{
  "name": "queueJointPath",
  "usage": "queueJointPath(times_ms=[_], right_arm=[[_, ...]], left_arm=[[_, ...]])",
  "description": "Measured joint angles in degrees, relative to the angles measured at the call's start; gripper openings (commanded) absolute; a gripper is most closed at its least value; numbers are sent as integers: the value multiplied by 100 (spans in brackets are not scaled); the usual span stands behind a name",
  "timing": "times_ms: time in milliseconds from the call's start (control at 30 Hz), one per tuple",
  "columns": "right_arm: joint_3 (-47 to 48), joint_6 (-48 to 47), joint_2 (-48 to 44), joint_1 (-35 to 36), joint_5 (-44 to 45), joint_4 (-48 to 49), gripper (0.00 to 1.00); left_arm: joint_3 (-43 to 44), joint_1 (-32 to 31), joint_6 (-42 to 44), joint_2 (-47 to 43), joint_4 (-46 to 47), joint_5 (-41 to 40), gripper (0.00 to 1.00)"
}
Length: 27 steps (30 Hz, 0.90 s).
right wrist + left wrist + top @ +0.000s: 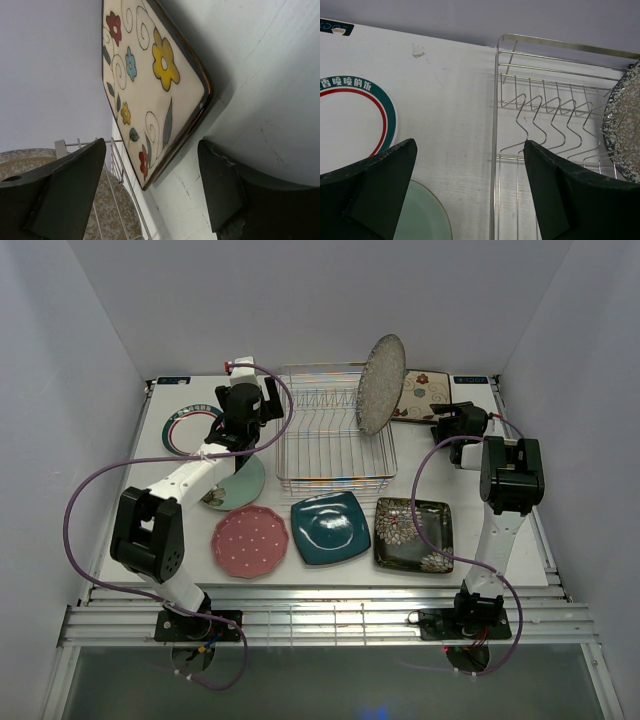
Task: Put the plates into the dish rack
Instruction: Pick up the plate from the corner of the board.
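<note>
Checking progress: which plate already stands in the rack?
The speckled grey round plate, upright at the dish rack's right end; the only one not lying flat.

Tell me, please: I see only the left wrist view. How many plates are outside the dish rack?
Observer: Six; only the speckled grey plate stands in the dish rack.
Operator: Where is the right gripper?
Observer: The right gripper is open at a corner of the cream floral square plate, gripping nothing.
Operator: What lies in front of the rack?
Observer: A row: pink dotted scalloped plate, teal square plate, black floral square plate, left to right.
</note>
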Motion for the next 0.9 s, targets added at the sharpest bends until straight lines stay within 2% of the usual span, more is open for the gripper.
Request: queueJointPath(times_ms=[267, 367, 567, 800, 900], right_arm=[[7, 37, 44, -4, 79, 24, 73], [68, 37, 98, -13, 83, 28, 67], [114, 61, 208, -55, 81, 149, 66], [114, 20, 214, -131, 122, 94, 49], [114, 17, 260, -175, 120, 96, 46]], left_arm=[[0, 0, 0, 87, 0, -9, 98], [0, 0, 0, 90, 4, -9, 98], [0, 0, 0, 90, 2, -15, 98], [0, 0, 0, 90, 4, -17, 98], [0, 0, 0, 90, 2, -17, 98]])
